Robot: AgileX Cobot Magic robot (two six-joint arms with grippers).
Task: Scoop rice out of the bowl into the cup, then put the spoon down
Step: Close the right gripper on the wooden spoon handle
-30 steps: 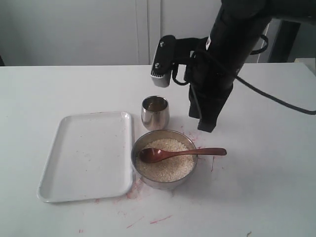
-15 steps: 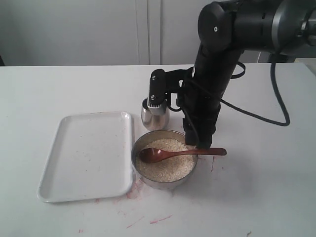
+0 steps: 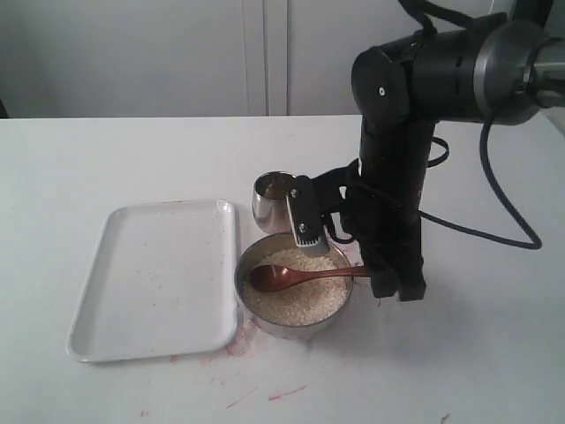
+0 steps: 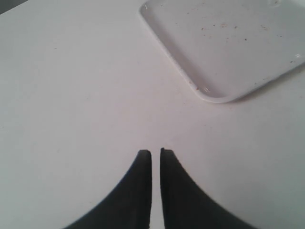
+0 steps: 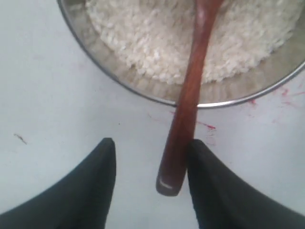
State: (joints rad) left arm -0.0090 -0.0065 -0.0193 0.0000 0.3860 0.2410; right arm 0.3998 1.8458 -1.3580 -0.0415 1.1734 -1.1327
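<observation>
The steel bowl [image 3: 241,268] holds rice [image 3: 300,299]. The wooden spoon [image 3: 274,277] lies with its head on the rice, its handle running right over the rim. The steel cup [image 3: 275,201] stands just behind the bowl. My right gripper [image 3: 397,286] is down at the handle's outer end. In the right wrist view the gripper [image 5: 150,143] is open and straddles the spoon [image 5: 188,95]; the handle tip sits close against one finger [image 5: 209,186], with a wide gap to the other. Bowl rim [image 5: 143,91] and rice [image 5: 152,43] lie just beyond. My left gripper [image 4: 153,151] is shut on nothing above bare table.
A white rectangular tray [image 3: 159,274] lies left of the bowl, its corner [image 4: 228,43] showing in the left wrist view. Red marks and stray grains dot the table around the bowl. The right arm and its cable stand over the cup and the bowl's right side.
The right arm has dropped and come forward, from above the cup down to the outer end of the spoon handle. Spoon, bowl and cup have not moved.
</observation>
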